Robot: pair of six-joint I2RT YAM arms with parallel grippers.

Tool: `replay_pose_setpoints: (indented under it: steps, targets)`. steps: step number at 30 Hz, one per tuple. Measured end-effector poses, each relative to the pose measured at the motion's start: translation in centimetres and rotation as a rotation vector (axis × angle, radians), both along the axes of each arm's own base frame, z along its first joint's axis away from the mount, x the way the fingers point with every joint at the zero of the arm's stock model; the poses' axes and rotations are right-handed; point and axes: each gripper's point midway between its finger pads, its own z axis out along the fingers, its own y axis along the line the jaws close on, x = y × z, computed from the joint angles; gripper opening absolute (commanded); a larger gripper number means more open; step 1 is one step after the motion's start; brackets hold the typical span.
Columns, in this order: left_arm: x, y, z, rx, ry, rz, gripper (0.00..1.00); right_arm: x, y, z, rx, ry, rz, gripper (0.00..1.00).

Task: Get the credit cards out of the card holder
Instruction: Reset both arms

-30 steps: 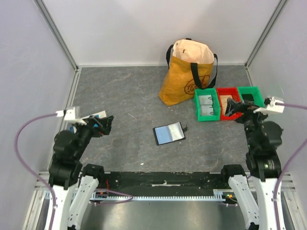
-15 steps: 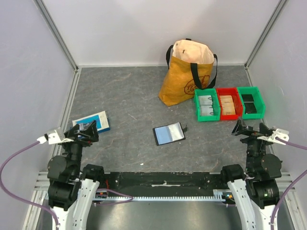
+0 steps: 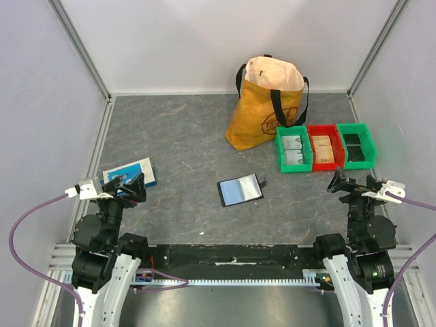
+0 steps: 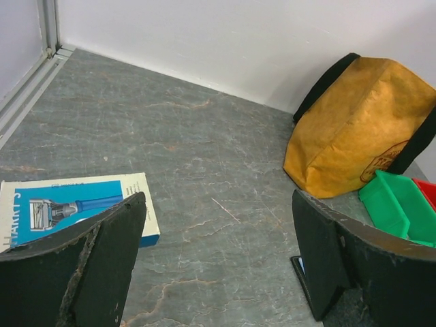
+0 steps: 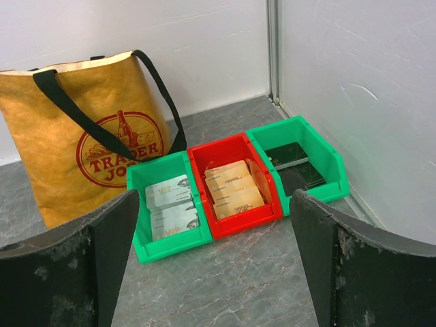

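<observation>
The black card holder lies open and flat in the middle of the table. A pale blue-grey credit card shows face up inside it. In the left wrist view only a corner of the holder peeks out behind the right finger. My left gripper hangs open and empty at the near left, well apart from the holder. My right gripper is open and empty at the near right, facing the bins.
A blue-and-white flat box lies by the left gripper. At the back right stands a yellow tote bag. Beside it sit a green bin with silver cards, a red bin with gold cards and a green bin with dark cards.
Both arms have drawn back toward the near edge. The left gripper is still by the blue-and-white box, and the right gripper has left the bins. The holder has not moved.
</observation>
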Motion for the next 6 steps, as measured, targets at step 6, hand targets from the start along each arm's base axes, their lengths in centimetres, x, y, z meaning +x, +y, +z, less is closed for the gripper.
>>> replay_pose_setpoints:
  steps: [6]
  targets:
    - [-0.02, -0.2, -0.01, 0.006, 0.0, -0.013, 0.93, 0.0, 0.0, 0.0, 0.0, 0.0, 0.0, 0.98]
